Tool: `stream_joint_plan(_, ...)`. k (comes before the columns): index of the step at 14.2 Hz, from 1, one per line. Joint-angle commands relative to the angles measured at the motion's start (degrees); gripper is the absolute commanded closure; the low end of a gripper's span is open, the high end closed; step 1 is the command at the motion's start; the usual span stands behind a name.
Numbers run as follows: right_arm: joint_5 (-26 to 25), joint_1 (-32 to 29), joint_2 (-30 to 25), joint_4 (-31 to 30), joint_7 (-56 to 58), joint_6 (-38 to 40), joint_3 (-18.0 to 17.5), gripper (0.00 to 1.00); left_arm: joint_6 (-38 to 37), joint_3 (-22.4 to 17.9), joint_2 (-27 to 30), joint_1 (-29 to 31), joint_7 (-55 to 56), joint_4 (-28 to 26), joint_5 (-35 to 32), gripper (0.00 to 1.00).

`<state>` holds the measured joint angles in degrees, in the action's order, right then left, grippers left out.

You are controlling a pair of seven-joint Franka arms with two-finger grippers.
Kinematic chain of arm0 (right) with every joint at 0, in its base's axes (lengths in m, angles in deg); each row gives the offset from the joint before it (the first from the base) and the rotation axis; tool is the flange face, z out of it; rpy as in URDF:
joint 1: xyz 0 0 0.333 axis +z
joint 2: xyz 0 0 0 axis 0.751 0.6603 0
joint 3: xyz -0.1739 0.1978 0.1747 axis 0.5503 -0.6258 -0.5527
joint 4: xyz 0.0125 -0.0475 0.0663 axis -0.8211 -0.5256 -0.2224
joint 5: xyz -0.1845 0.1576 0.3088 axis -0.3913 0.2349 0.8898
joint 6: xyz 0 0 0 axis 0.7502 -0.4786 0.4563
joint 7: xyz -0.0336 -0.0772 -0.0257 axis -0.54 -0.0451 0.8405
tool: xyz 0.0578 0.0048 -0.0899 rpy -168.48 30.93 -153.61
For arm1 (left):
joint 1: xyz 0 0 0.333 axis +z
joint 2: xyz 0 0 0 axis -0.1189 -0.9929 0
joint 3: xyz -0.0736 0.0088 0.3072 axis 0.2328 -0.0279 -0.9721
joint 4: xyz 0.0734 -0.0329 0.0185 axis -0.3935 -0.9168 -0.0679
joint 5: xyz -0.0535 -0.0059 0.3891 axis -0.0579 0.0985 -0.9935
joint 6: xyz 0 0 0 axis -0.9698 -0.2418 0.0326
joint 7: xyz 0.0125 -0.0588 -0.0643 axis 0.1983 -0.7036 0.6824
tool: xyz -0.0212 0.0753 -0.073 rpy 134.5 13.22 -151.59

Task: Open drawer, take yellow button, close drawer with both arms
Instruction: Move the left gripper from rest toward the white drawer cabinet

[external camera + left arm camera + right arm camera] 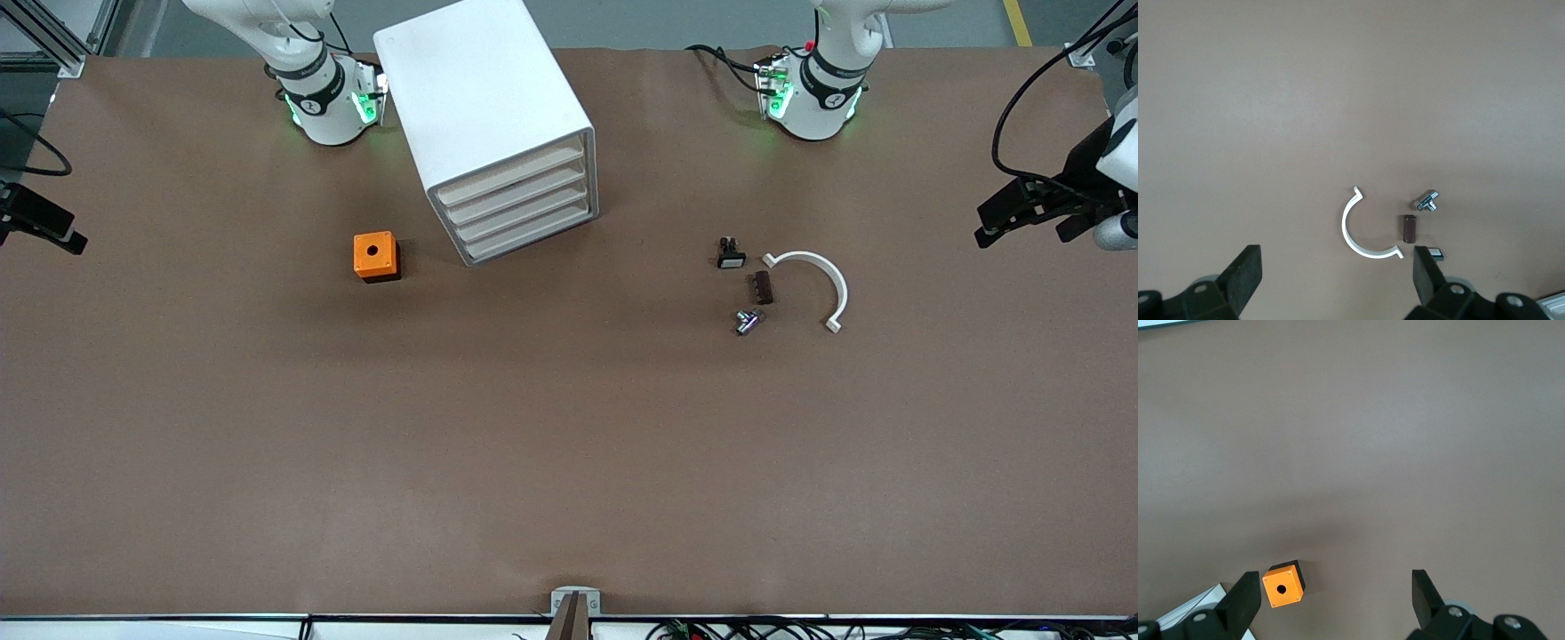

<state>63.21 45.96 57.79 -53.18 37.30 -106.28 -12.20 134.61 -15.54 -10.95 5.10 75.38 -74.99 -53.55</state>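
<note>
Brown table [569, 444]: wide bare stretch across the half nearest the front camera.

White drawer cabinet [484, 98] stands between the two arm bases, set at an angle. Its four drawer fronts [520, 209] are all flush and shut, and the ground in front of them is open.

Button can't be seen in any view.

Right arm [320, 98] and left arm [822, 89] both rise out of the front view.

Right gripper [1335, 593] hangs over the table above the orange box [375, 256], jaws spread wide, nothing held. Left gripper [1335, 273] hangs over the small-parts cluster, jaws likewise spread and holding nothing.

Orange box sits beside the cabinet, toward the right arm's end, apart from it.

Cluster toward the left arm's end:
- white half-ring clip [822, 280]
- brown block [761, 287] just beside the clip
- black part with white face [730, 254]
- metal fitting [747, 322], nearest the front camera
</note>
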Motion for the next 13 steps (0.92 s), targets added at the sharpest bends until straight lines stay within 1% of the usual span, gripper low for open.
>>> stream_joint_plan(1,-0.72,-0.89,0.50,1.20,0.40,0.46,-0.64,0.00,-0.45,0.19,-1.02,-0.12,0.96,0.72,-0.47,0.00)
stream_joint_plan(6,-0.72,-0.89,0.50,1.20,0.40,0.46,-0.64,0.00,-0.53,0.27,-1.47,-0.38,-0.01,0.81,-0.29,0.00)
stream_joint_plan(8,-0.72,-0.89,0.42,1.20,0.40,0.46,-0.64,0.00,-0.97,1.50,-1.73,-0.91,-0.09,0.63,-0.12,0.00)
stream_joint_plan(10,-0.72,-0.89,0.42,1.20,0.40,0.46,-0.64,0.00,-5.78,3.17,-2.87,-0.91,-0.01,0.37,3.20,0.00)
stream_joint_plan(12,-0.72,-0.89,0.42,1.20,0.40,0.46,-0.64,0.00,-7.74,4.57,-4.97,-1.00,-0.18,0.28,6.81,0.00)
stream_joint_plan(13,-0.72,-0.89,0.42,1.20,0.40,0.46,-0.64,0.00,-8.79,6.23,-6.46,-0.91,-0.70,0.54,7.52,0.00)
